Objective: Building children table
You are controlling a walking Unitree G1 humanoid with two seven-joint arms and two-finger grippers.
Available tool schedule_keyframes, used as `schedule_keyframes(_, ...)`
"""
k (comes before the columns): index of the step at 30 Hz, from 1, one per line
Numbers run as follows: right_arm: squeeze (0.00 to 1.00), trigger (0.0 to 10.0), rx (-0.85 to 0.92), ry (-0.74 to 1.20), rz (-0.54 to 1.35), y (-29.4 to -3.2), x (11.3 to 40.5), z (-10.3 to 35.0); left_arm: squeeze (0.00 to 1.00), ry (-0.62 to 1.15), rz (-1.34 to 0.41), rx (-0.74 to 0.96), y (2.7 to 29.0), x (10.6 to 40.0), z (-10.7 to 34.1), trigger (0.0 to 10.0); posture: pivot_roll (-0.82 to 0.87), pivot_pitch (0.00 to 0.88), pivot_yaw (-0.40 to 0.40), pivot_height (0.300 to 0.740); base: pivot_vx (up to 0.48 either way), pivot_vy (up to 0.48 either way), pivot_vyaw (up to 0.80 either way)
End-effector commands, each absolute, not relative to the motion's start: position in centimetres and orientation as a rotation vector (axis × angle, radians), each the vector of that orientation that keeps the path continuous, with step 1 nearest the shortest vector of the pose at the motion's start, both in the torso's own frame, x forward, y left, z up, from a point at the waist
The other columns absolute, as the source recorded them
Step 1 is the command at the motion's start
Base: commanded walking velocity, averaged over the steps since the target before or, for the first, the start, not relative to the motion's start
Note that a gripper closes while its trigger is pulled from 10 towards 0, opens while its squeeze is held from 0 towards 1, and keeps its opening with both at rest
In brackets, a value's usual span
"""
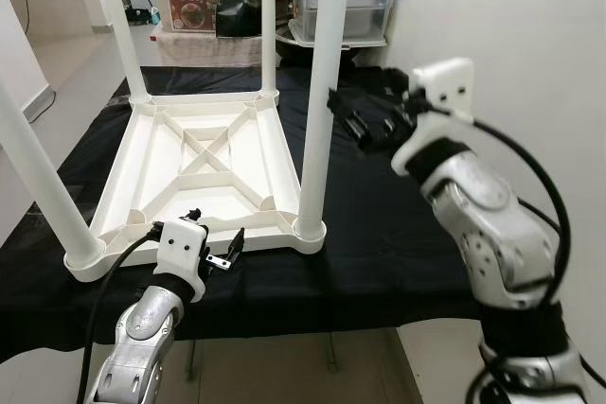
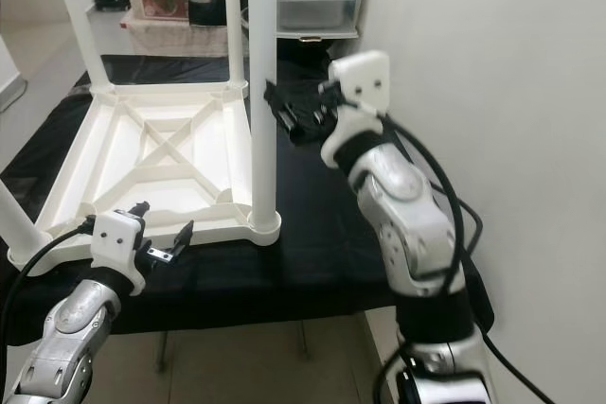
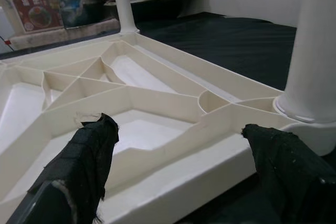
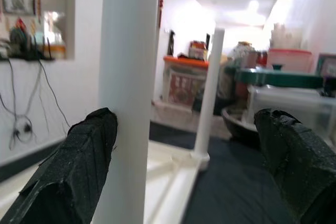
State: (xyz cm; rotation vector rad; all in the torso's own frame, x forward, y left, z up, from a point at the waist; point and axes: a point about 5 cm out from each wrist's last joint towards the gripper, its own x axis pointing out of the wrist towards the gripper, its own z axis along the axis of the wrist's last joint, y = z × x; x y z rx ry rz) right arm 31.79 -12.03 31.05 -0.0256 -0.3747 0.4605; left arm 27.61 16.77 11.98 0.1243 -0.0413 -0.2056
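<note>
1. Both sets of jaws are seen spread apart and empty: the left gripper is held low at the near edge of the upturned table top, and the right gripper is raised just beside the near right leg, one finger looking close against it in the right wrist view, though contact cannot be confirmed.
2. The white plastic children's table is found upside down on a black cloth, its ribbed underside facing up. All four legs appear to be seated in the corner sockets, so assembly is judged to be nearly finished.
3. Storage bins are stacked beyond the far end, well apart from the work.
4. The table is judged light and fairly stiff, being hollow moulded plastic with cross ribs. The smooth round legs are likely to be slippery between the padded fingers.
5. A leg would best be gripped near mid-height for pressing or twisting into its socket.
6. For lifting or flipping, the rim by the near corner is preferred, since a loosely seated leg could be pulled out.
</note>
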Motion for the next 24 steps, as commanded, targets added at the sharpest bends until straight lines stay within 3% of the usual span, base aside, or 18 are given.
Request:
schedule_keyframes(1, 0.0, 10.0, -0.004, -0.346, 0.466, -11.8, 32.3, 31.1, 0.0, -0.015, -0.217, 0.135, 16.4, 27.4, 11.4, 10.0, 0.1, 0.0, -0.071, 0.74, 0.0, 0.0, 0.0)
schedule_keyframes(14, 0.0, 10.0, -0.027, -0.368, 0.556, -10.5, 33.1, 33.5, 0.0, -0.001, -0.223, 0.131, 16.0, 27.3, 11.0, 10.0, 0.1, 0.0, -0.083, 0.74, 0.0, 0.0, 0.0)
schedule_keyframes(24, 0.0, 10.0, 0.019, -0.358, 0.494, -10.3, 35.4, 36.8, 0.0, 0.006, -0.234, 0.123, 15.3, 27.5, 10.7, 10.0, 0.09, 0.0, -0.086, 0.74, 0.0, 0.0, 0.0)
